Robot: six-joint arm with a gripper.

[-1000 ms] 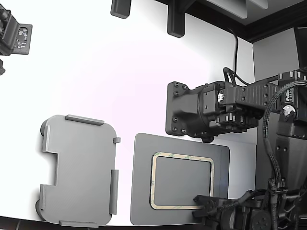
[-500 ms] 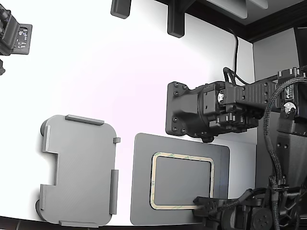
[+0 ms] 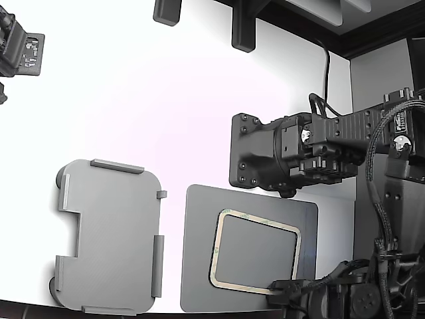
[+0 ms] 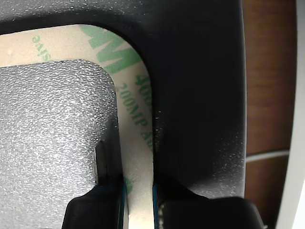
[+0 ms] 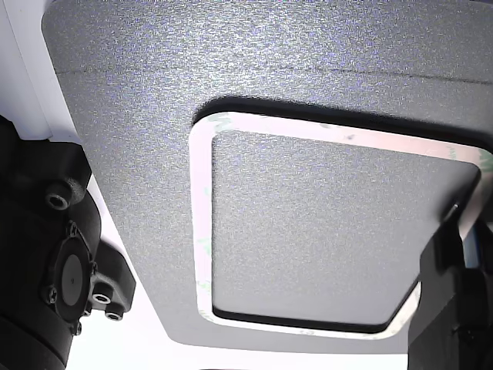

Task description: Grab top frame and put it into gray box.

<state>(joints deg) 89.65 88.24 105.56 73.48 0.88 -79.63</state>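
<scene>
- Exterior view: the top frame (image 3: pixel 255 252) lies over the dark gray pad (image 3: pixel 199 266) at the lower middle of the white table (image 3: pixel 146 100). It sits skewed against the pad's edges, not square to them.
- Exterior view: the end effector (image 3: pixel 282 288) meets the frame at its lower corner on the exterior view's right. The arm's dark links and cables fill the lower corner on that side.
- Exterior view: the gray box (image 3: pixel 109 236) rests flat on the table to the exterior view's left of the pad, just beside it and apart from it. Nothing lies in the box.
- Exterior view: the same arm's black base stands on the table above the pad, touching neither frame nor box.
- Wrist view: two dark fingertips (image 4: pixel 97 200) pinch one strip of the frame (image 4: pixel 138 157), one on the inner edge, one on the outer. The end effector is closed on the frame. Green printed lettering shows on the pale strip; textured gray pad (image 4: pixel 52 124) fills the opening.
- Other view: the frame (image 5: pixel 202 231) shows a dark shadow gap along its far edge and near edge, so it stands slightly off the pad (image 5: pixel 139 116). The end effector (image 5: pixel 451 223) grips the corner at the view's right edge.
</scene>
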